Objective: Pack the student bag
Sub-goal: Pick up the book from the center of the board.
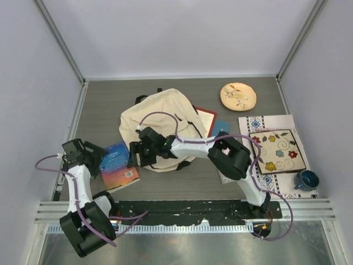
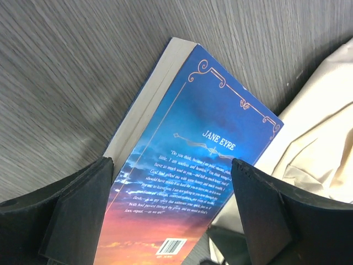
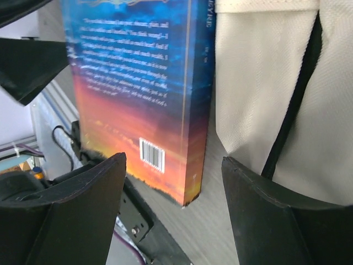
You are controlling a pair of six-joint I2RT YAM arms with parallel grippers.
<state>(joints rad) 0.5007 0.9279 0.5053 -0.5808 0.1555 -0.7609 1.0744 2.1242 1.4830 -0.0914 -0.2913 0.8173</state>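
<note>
The cream student bag (image 1: 160, 118) lies in the middle of the table, black straps showing. A blue and orange paperback, Jane Eyre (image 1: 120, 168), lies back cover up just left of it. My left gripper (image 1: 101, 158) is open and straddles the book (image 2: 198, 165), one finger at its page edge and the other past its spine side, beside the bag (image 2: 320, 143). My right gripper (image 1: 138, 154) reaches across the bag's near side and is open (image 3: 174, 204) at the book's corner (image 3: 138, 83), beside the bag's fabric (image 3: 259, 83).
A red book (image 1: 206, 118) and a small blue item (image 1: 220, 127) poke out at the bag's right. A round tan disc (image 1: 238, 96) lies at the back right. The floral mat (image 1: 276, 150) and a blue mug (image 1: 306, 179) sit on a patterned cloth (image 1: 270, 121).
</note>
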